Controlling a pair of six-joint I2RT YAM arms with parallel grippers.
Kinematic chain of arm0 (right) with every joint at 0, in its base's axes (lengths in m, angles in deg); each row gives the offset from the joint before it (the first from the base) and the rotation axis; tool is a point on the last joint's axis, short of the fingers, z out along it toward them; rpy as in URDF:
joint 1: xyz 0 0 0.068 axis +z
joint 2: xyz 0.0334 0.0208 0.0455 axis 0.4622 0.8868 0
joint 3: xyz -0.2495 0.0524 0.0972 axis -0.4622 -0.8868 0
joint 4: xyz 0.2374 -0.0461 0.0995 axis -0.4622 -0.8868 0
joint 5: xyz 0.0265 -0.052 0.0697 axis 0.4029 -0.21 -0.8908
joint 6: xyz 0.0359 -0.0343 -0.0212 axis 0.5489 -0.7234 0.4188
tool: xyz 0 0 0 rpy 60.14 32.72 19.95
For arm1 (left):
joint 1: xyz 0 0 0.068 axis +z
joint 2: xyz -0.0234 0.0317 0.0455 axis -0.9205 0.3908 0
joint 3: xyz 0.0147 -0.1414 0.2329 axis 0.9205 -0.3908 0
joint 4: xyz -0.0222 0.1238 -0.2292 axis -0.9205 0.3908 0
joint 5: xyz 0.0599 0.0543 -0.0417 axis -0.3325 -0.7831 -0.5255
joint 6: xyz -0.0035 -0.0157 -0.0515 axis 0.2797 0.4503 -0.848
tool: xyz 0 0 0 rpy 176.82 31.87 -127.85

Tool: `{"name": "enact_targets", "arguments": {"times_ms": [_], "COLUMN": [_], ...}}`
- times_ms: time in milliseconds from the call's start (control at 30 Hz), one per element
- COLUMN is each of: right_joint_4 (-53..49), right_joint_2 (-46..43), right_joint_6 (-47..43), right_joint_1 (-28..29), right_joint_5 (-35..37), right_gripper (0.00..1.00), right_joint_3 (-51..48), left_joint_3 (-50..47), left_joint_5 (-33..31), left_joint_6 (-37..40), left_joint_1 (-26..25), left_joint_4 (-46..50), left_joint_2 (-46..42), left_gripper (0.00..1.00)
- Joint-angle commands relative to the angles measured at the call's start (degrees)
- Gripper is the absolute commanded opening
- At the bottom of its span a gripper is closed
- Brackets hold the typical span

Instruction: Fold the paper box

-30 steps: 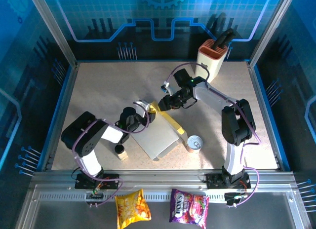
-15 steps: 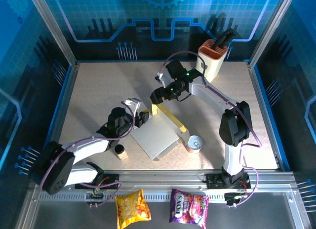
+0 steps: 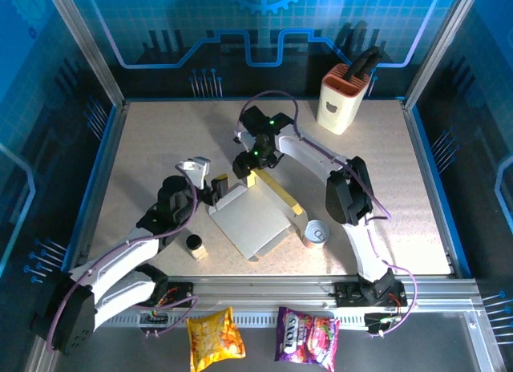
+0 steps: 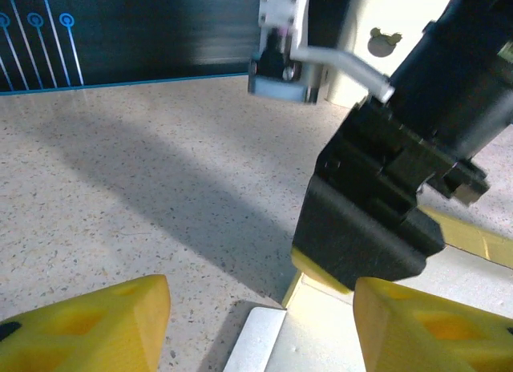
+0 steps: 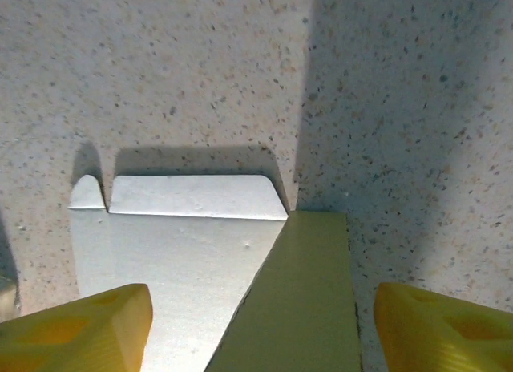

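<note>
1 paper box (image 3: 250, 225) flat on desk (image 3: 160, 147), grey side up, 1 yellow flap raised, right under both pincers. Left pincer (image 3: 218, 188) & right pincer (image 3: 245, 170): fingers apart, nothing clamped. 1 tin can (image 3: 317, 232) near right of box, contents unclear. 1 knife block (image 3: 341, 103) well beyond right pincer, w/ 2 dark handles in it.

Open table (image 3: 144, 147) lies left of the paper box (image 3: 250, 221); a tin can (image 3: 317, 232) and a small jar (image 3: 195, 244) flank its near edge.
</note>
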Motion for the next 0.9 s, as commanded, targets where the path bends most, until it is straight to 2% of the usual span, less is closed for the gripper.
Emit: {"name": "enact_targets", "arguments": {"times_ms": [0,267,867], "right_joint_4": [-4.0,-4.4,-4.0], "right_joint_2": [2.1,3.1,3.1], "right_joint_6": [0.4,1.9,1.6], "right_joint_1": [1.2,2.3,3.0], "right_joint_5": [1.9,6.2,6.7], "right_gripper": [0.70,0.59,0.44], "right_joint_3": [2.7,3.0,4.1], "left_joint_3": [-1.0,-1.7,-1.9], "left_joint_5": [-0.8,-1.3,-1.2], "left_joint_6": [-1.8,-2.2,-2.5], "left_joint_1": [0.5,0.6,0.8], "left_joint_4": [1.7,1.7,1.8], "left_joint_2": [-1.0,-1.1,-1.4], "left_gripper": [0.63,0.63,0.64]}}
